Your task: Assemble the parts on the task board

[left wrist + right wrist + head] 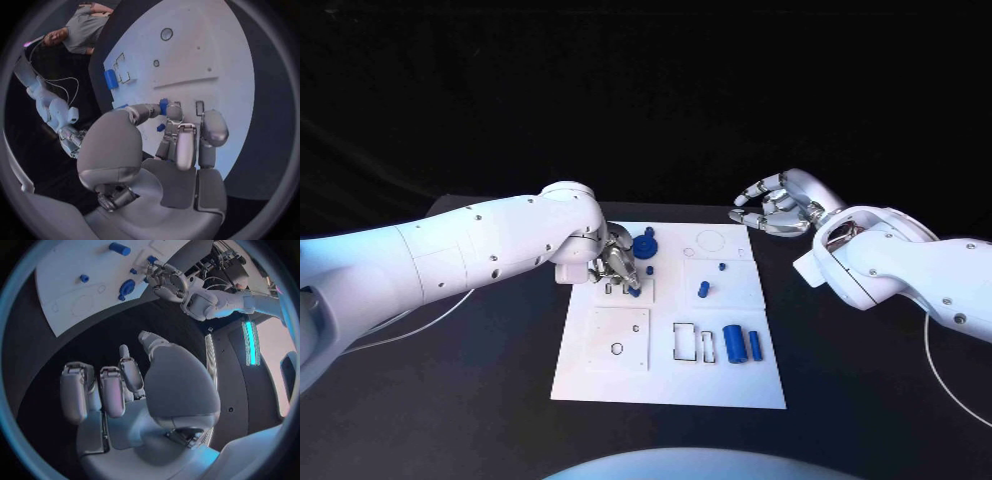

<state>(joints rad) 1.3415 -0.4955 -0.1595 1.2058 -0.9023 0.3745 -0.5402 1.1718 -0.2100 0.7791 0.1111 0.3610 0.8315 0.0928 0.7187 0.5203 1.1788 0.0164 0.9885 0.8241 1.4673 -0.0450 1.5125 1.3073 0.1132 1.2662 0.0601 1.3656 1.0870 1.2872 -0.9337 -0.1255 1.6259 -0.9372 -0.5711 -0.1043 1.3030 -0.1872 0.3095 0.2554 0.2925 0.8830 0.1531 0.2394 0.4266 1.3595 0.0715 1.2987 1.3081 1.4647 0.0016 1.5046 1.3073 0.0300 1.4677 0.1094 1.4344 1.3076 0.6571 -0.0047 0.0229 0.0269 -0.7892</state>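
Observation:
The white task board (668,385) lies in the middle of the black table. My left hand (615,265) is low over its far left part and pinches a small blue part (164,106) between thumb and a finger, above the board's surface (200,55). A round blue part (646,243) sits just beyond that hand. Two small blue parts (704,290) lie mid-board, and two blue cylinders (734,344) lie side by side near the right edge. My right hand (776,210) hovers off the board's far right corner, holding nothing, fingers loosely bent and apart (119,390).
The board has rectangular cut-outs (687,340), a circular outline (711,241) and a square inset plate (619,338). Thin white cables lie on the table at the left (430,310) and the right (935,360). Dark table surrounds the board.

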